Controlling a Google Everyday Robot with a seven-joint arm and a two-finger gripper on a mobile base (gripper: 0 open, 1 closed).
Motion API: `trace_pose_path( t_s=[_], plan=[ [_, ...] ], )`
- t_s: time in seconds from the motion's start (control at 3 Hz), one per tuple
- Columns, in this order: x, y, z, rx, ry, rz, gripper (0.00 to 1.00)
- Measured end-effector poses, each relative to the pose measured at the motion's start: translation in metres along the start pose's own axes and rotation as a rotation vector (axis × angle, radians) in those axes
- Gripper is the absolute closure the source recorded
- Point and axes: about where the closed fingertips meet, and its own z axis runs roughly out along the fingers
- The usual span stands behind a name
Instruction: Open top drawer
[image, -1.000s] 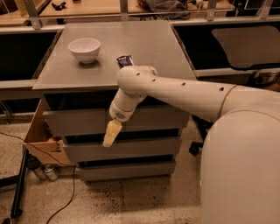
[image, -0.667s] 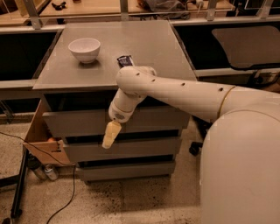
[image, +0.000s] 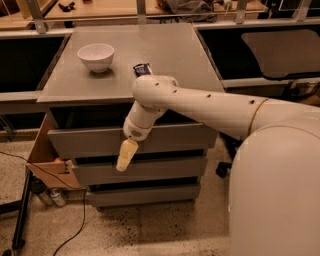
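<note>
The top drawer (image: 85, 141) is the uppermost grey front panel of the cabinet, under the grey tabletop (image: 150, 45). A dark gap shows between the panel and the tabletop. My gripper (image: 126, 155) is cream-coloured and points down in front of the panel's lower edge, left of centre, with its tip in front of the middle drawer (image: 165, 169). My white arm (image: 200, 107) reaches in from the right across the cabinet's front.
A white bowl (image: 96, 56) and a small dark packet (image: 141, 69) sit on the tabletop. A cardboard box (image: 47, 160) stands against the cabinet's left side, with cans (image: 50, 196), a cable and a black stand leg (image: 22, 220) on the floor. The bottom drawer (image: 140, 194) is below.
</note>
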Motion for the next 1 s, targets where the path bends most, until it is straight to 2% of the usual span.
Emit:
trace_pose_path(
  t_s=[0.67, 1.0],
  plan=[
    [0.005, 0.021, -0.002, -0.058, 0.004, -0.012, 0.00],
    [0.003, 0.021, -0.005, -0.058, 0.004, -0.012, 0.00]
  ],
)
